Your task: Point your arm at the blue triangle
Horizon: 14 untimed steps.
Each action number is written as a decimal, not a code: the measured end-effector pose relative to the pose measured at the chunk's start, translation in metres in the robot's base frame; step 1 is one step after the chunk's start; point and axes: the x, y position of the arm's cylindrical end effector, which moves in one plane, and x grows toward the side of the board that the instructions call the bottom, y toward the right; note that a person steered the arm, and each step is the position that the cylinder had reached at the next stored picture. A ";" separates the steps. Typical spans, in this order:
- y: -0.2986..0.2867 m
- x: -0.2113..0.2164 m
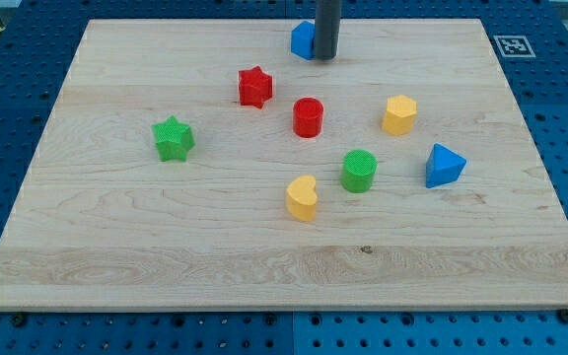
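Note:
The blue triangle point(444, 166) lies at the view's right, a little above the middle of the board. My tip point(325, 57) is at the view's top centre, right beside a blue block point(303, 39) that the rod partly hides. The tip is far from the blue triangle, up and to the left of it, with the yellow hexagon point(399, 114) lying between them.
On the wooden board point(116, 247) also lie a red star point(255, 87), a red cylinder point(308, 116), a green star point(173, 138), a green cylinder point(359, 171) and a yellow heart-like block point(303, 197). A marker tag point(513, 45) sits at the top right corner.

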 end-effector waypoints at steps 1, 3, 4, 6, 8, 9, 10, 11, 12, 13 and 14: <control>0.000 0.000; 0.015 0.064; 0.032 0.110; 0.061 0.175; 0.072 0.172; 0.087 0.164; 0.122 0.164; 0.162 0.178; 0.170 0.224; 0.164 0.249; 0.164 0.249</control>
